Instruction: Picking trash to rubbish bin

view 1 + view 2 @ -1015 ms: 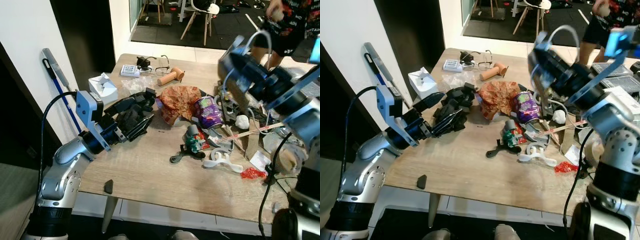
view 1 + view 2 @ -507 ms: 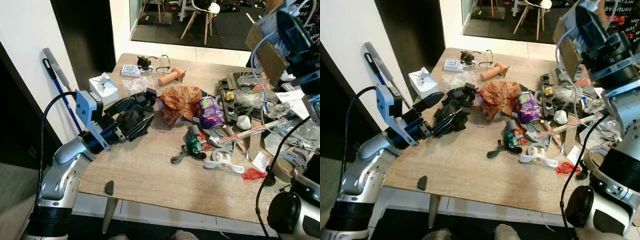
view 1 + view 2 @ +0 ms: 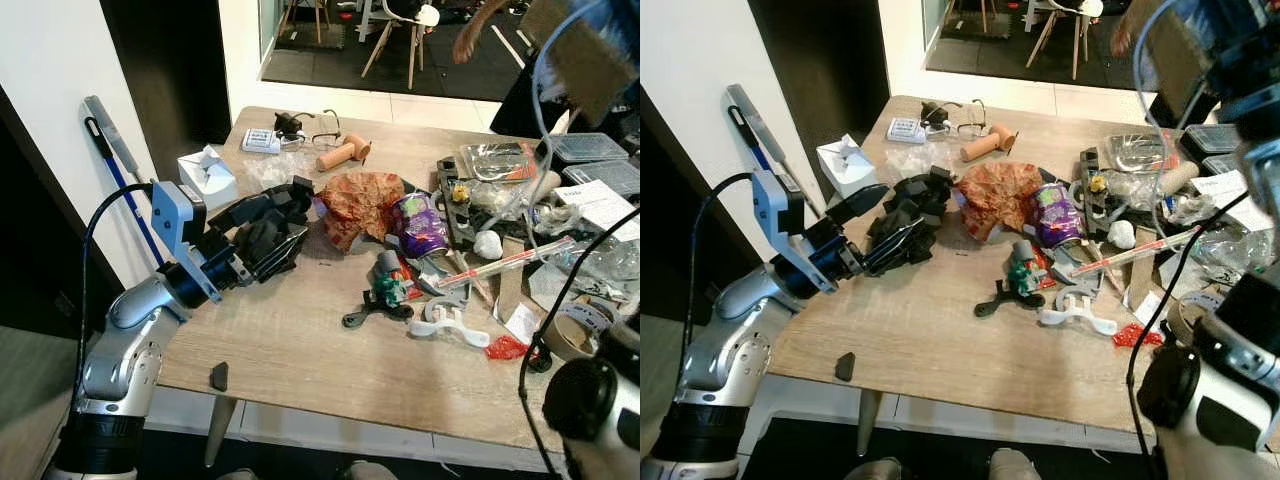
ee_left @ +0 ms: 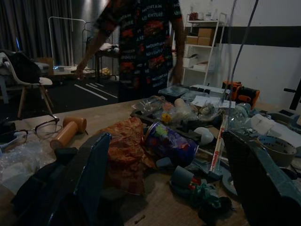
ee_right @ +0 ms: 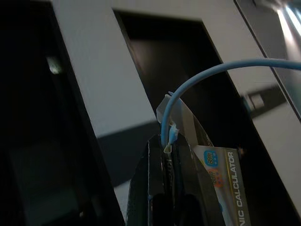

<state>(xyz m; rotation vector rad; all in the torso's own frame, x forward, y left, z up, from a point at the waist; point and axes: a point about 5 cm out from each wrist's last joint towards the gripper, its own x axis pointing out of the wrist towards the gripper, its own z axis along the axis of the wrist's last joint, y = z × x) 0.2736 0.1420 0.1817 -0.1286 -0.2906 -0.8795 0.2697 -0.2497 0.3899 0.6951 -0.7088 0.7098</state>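
I'm seeing my right arm blurring at the upper right corner of the head views, where the frame edge is cutting off the brown card (image 3: 585, 55) it is carrying. From the wrist, the right claw (image 5: 170, 188) is pinching a printed calculator pack (image 5: 221, 181) that is running off the picture's edge. A person (image 4: 143, 44) beyond the tabletop (image 3: 300, 340) is being cropped at the top. My left claw (image 4: 169, 179) is hanging in dim light, its fingers running out of frame.
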